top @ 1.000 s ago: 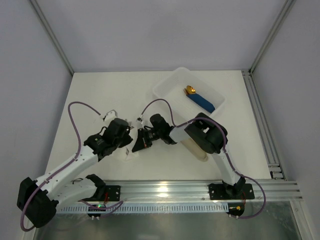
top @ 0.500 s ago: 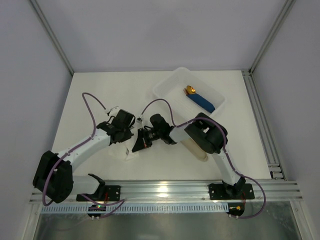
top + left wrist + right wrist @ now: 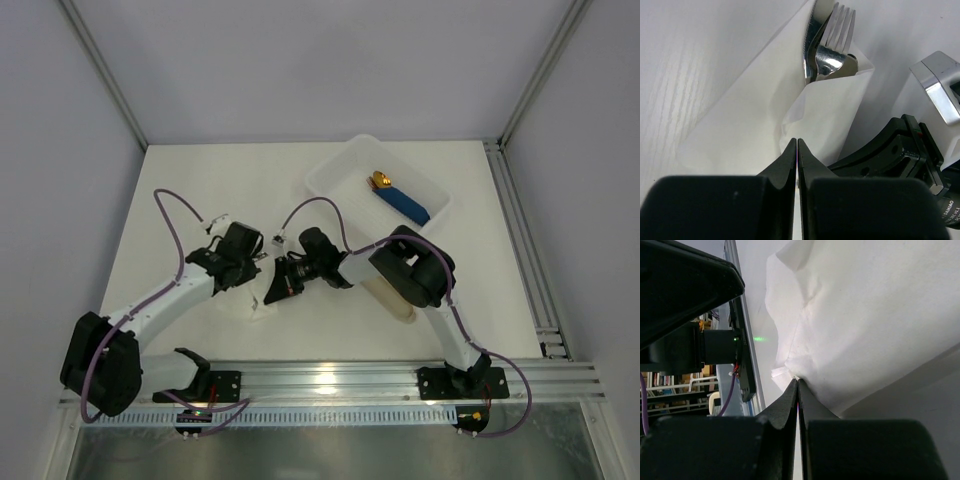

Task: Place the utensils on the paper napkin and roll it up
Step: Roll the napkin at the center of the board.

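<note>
The paper napkin [image 3: 755, 115] is folded over the utensils [image 3: 827, 50]; fork tines and a knife blade stick out of its far end. In the top view only a small white part of the napkin [image 3: 256, 308] shows below both grippers. My left gripper [image 3: 797, 142] is shut, its tips right at the near fold of the napkin; I cannot tell whether it pinches paper. It sits left of the right gripper in the top view [image 3: 250, 278]. My right gripper [image 3: 798, 381] is shut on an edge of the napkin [image 3: 865, 315] and also shows in the top view [image 3: 272, 292].
A white plastic tray [image 3: 330, 176] stands at the back right and holds a blue-handled, gold-tipped piece [image 3: 404, 204]. A beige oblong sleeve [image 3: 392, 300] lies under the right arm. The right gripper's black body [image 3: 890, 155] is close beside the left fingers.
The left arm has changed posture: its elbow swung left and back, and its wrist shifted a little down. The right arm and the napkin have stayed put.
</note>
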{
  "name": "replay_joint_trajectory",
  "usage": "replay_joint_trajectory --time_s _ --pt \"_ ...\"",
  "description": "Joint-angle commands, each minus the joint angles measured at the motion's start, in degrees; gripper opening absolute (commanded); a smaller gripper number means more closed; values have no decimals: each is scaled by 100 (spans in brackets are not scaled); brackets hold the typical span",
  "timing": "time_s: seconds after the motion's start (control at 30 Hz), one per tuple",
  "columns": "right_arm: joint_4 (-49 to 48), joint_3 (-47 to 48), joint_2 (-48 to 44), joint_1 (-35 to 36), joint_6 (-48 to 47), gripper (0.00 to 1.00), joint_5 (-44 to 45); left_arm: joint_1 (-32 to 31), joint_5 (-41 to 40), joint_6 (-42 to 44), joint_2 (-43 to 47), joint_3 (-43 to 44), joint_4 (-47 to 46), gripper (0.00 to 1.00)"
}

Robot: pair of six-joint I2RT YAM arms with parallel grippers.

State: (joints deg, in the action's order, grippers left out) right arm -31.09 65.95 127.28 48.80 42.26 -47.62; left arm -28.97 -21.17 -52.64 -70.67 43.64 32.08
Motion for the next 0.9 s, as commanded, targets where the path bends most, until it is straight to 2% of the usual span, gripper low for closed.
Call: replay_joint_trajectory --time_s 0.0,0.3,0.87 --pt "349 49 42 77 -341 4 358 85 157 166 -121 48 -518 0" --pt "358 76 60 104 -359 4 341 321 227 184 -842 84 -764 0" --pt "578 172 -239 104 -429 4 349 506 43 -18 -1317 -162 -764 0"
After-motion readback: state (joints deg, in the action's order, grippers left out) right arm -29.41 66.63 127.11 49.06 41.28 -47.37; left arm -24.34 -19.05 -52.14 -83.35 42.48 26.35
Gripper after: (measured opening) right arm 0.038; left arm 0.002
